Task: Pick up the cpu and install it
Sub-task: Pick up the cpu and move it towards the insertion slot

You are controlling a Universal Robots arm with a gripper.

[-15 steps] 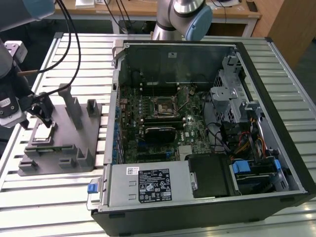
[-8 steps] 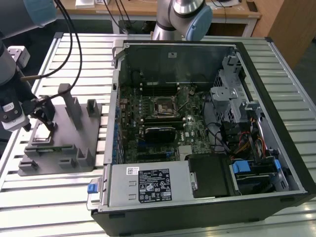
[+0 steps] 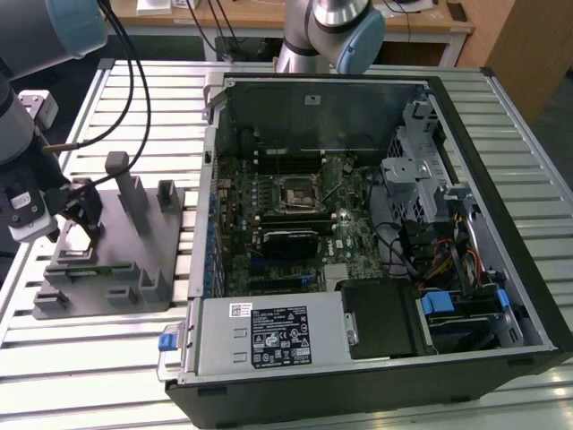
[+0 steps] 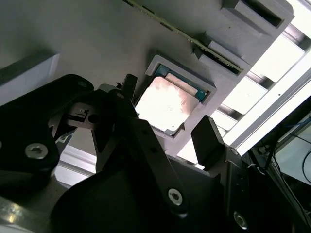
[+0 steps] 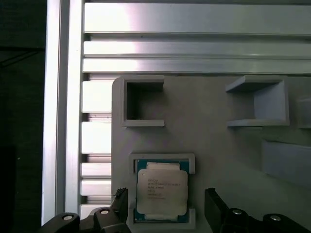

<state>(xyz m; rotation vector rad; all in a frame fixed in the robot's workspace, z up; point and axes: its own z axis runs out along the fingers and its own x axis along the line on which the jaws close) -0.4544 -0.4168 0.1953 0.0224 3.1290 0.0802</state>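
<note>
The cpu (image 5: 161, 191), a pale silver square with a thin darker rim, lies flat in a framed recess of the grey holder tray (image 5: 209, 145). In both wrist views my gripper (image 5: 167, 200) is open, with one black finger (image 5: 214, 206) on each side of the chip and apart from it. The second wrist view has the cpu (image 4: 167, 104) between the fingertips of the gripper (image 4: 167, 108), nothing held. In the exterior view the gripper (image 3: 85, 224) hangs low over the tray (image 3: 134, 278) at the exterior view's left. The motherboard socket (image 3: 297, 195) sits inside the open computer case (image 3: 501, 296).
Upright grey pegs (image 3: 121, 184) stand on the tray close beside the gripper. Black cables (image 3: 134, 81) run from the arm across the slatted metal table (image 3: 89, 358). Drive cages and wiring (image 3: 430, 206) fill the case's side toward the exterior view's right.
</note>
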